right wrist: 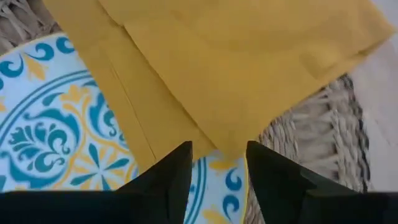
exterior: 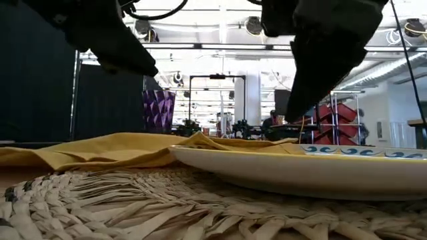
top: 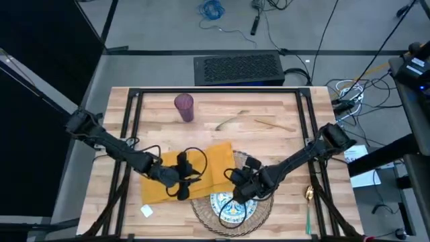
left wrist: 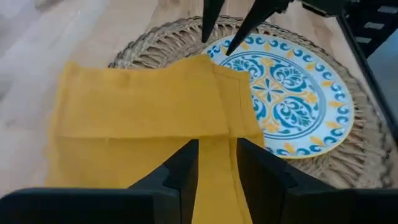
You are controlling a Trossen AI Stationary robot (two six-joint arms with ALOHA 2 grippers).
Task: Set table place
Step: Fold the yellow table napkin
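A yellow napkin (top: 191, 173) lies folded on the wooden table (top: 282, 151). Its right part rests on a round woven mat (top: 263, 214) and on the rim of the blue-patterned plate (top: 232, 210) that sits on the mat. My left gripper (left wrist: 216, 171) is open over the napkin's near left part, a strip of cloth showing between its fingers. My right gripper (right wrist: 219, 167) is open above the plate's rim, its fingers on either side of a napkin corner (right wrist: 231, 144). In the low view, the napkin (exterior: 120, 150) drapes onto the plate (exterior: 300, 170).
A purple tumbler (top: 184, 107) stands at the far left of the table. Gold cutlery (top: 235, 121) (top: 272, 123) lies at the far middle. A teal-handled spoon (top: 309, 205) lies near the right edge. A small white piece (top: 146, 210) sits left of the mat.
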